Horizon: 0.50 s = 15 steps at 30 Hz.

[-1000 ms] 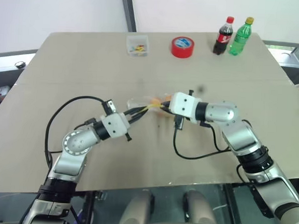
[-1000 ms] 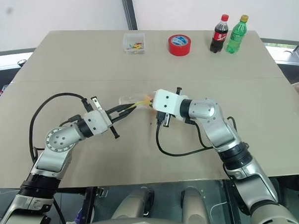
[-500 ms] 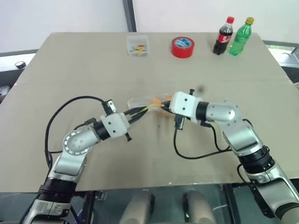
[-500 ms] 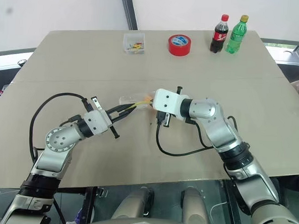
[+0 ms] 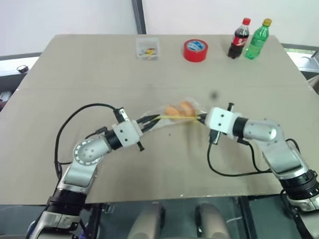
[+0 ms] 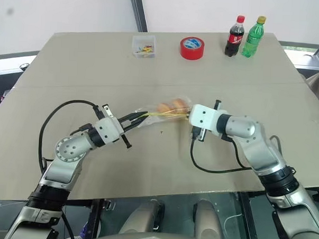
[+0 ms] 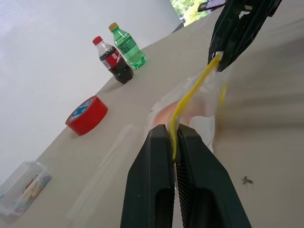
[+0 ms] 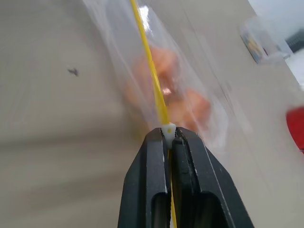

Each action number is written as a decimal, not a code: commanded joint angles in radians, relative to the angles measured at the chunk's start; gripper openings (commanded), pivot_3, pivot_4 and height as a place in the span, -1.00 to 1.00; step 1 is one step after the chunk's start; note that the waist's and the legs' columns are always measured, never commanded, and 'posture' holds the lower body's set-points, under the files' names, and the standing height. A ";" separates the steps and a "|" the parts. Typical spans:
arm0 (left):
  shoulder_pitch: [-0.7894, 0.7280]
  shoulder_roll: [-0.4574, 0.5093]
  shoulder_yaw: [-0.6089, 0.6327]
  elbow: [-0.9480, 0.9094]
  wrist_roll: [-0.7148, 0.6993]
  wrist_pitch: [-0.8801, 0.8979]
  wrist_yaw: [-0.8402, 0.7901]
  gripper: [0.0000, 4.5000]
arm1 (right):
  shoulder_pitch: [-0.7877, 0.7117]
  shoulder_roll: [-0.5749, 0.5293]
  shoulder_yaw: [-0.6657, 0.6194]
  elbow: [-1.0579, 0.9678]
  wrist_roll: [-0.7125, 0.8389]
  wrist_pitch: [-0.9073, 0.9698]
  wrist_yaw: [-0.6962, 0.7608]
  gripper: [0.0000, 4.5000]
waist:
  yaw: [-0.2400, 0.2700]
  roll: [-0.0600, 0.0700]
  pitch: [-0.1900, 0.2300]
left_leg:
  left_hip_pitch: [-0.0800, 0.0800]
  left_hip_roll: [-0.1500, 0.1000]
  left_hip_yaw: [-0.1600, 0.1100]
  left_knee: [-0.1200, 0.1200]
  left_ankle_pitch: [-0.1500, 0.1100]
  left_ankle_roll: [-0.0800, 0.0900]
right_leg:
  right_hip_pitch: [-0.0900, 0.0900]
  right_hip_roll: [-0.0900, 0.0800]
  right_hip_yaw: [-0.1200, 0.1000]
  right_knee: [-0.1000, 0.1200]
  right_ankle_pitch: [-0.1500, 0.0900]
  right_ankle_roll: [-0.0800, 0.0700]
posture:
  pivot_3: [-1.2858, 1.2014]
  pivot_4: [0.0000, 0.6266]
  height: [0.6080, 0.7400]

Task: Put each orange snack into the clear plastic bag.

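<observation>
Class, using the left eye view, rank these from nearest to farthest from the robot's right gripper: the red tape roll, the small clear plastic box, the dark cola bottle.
Measured from the right gripper:
1. Red tape roll, straight beyond it, at the table's far edge.
2. Dark cola bottle, far right.
3. Small clear plastic box, far left.
Tape and bottle are close; the tape seems slightly nearer.

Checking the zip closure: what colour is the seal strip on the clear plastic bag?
Yellow: the seal strip of the clear plastic bag shows best in the right wrist view.
</observation>
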 commanded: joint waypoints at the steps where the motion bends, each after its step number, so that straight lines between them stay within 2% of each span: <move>1: -0.009 0.014 0.087 0.021 -0.042 -0.016 0.043 -1.00 | 0.005 -0.063 -0.105 0.092 -0.057 0.018 -0.077 -0.98 | 0.000 0.000 0.000 | 0.000 0.000 0.000 0.000 0.000 0.000 | 0.000 0.000 0.000 0.000 0.000 0.000 | 0.03 -0.52 1.00; 8: -0.065 0.010 0.100 0.068 -0.061 -0.002 0.053 -1.00 | -0.066 -0.071 -0.121 0.162 -0.042 -0.007 -0.116 -0.98 | -0.002 0.000 0.000 | 0.000 0.000 0.000 0.000 0.000 0.000 | 0.000 0.000 0.000 0.000 0.000 0.000 | 0.03 -0.52 1.00; 15: -0.328 0.026 0.116 0.314 -0.065 -0.012 0.072 -1.00 | -0.281 -0.086 -0.095 0.398 -0.087 -0.130 -0.161 -0.98 | -0.001 0.000 0.000 | -0.001 -0.003 0.000 0.001 0.001 -0.002 | 0.000 0.000 -0.001 0.000 0.000 0.001 | 0.03 -0.52 1.00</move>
